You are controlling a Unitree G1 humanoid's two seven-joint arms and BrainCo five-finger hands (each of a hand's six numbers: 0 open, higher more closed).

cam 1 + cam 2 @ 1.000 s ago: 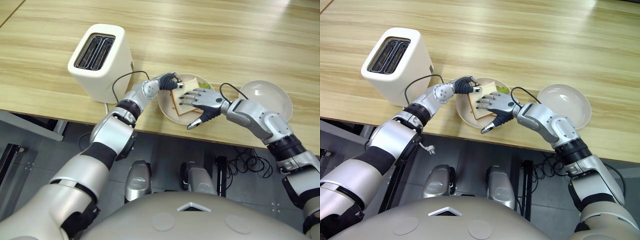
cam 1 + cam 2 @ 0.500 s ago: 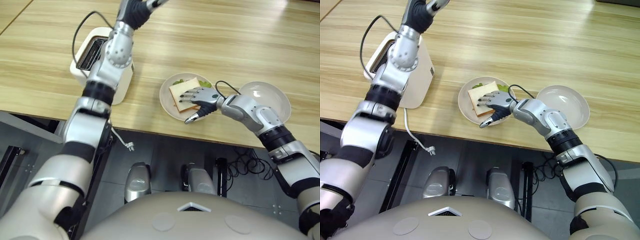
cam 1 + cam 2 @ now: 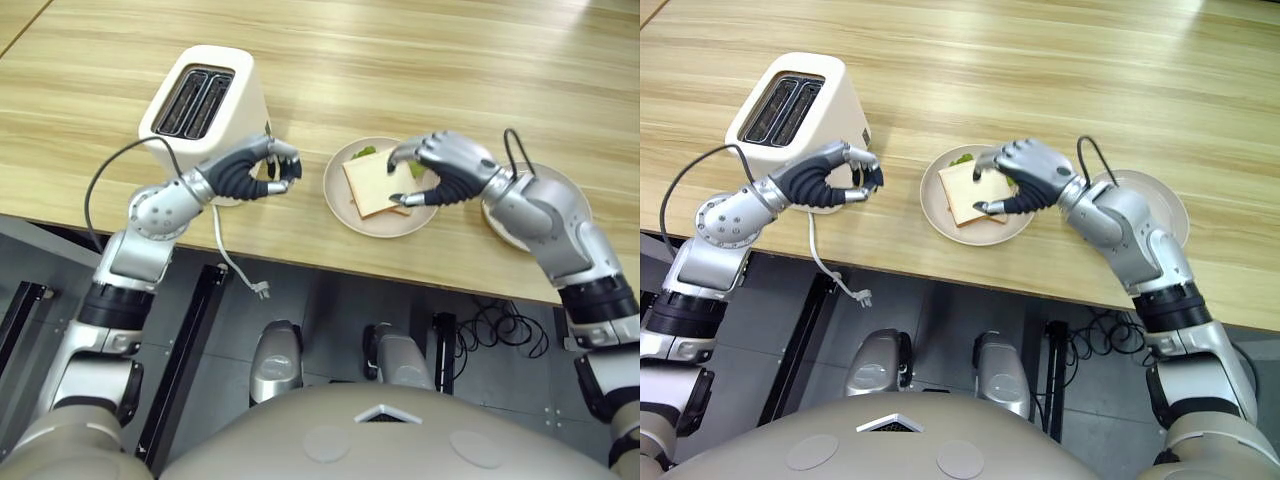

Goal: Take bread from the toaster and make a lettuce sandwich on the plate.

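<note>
On the table (image 3: 420,60), the toaster (image 3: 205,105) stands to the left, and its cord (image 3: 236,268) hangs off the front edge. The plate (image 3: 345,205) sits to its right, with a bread slice (image 3: 372,183) on it over lettuce (image 3: 364,152). The bowl (image 3: 1162,197) lies right of the plate. The left hand (image 3: 250,172) is between toaster and plate, and the right hand (image 3: 445,165) is above the plate's right side.

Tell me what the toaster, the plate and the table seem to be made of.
Toaster: likely plastic or painted metal. The cream shell is smooth and satin, with soft highlights and rounded edges.
Plate: probably ceramic or melamine. It is beige and smooth, with a faint sheen on the rim.
Table: wood or wood-look laminate. It is pale with long grain streaks and a low gloss.
</note>
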